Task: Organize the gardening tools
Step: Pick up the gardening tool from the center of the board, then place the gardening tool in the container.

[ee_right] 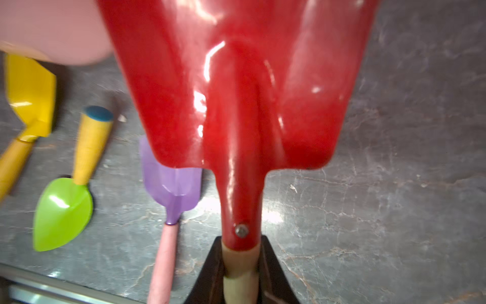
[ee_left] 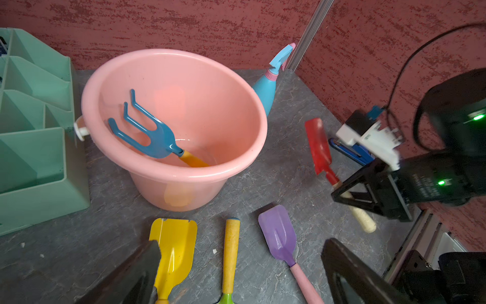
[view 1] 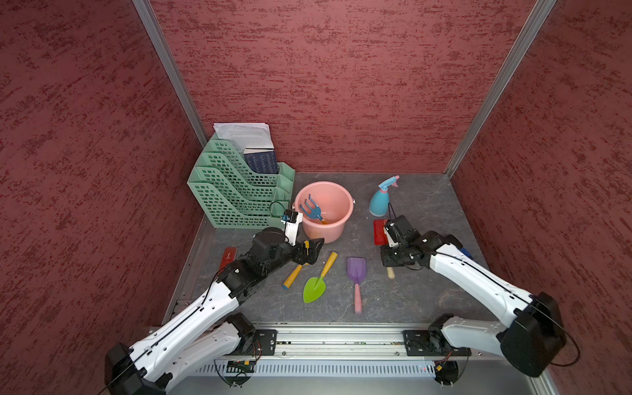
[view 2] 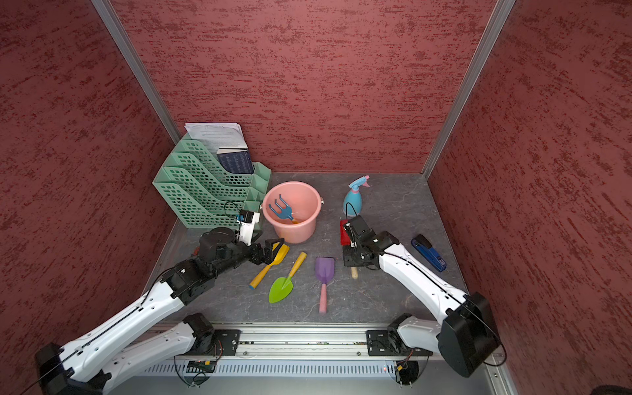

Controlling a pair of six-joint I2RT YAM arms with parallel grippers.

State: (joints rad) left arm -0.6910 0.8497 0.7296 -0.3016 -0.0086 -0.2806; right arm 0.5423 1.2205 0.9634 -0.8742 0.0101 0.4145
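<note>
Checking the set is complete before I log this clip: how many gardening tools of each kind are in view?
Shovels: 3 (yellow shovel, purple shovel, red shovel)
Trowel: 1
Rake: 1
Spray bottle: 1
Total: 6

My grey marbled tabletop [view 1: 420,205] carried a green file organizer [view 1: 232,195], a pink bucket [view 1: 325,234] and a spray bottle [view 1: 380,201], all upright. The yellow shovel [view 2: 270,261], green trowel [view 1: 316,287], purple shovel [view 1: 356,270], blue stapler [view 2: 429,253] and red strip [view 1: 228,257] lay flat.
</note>
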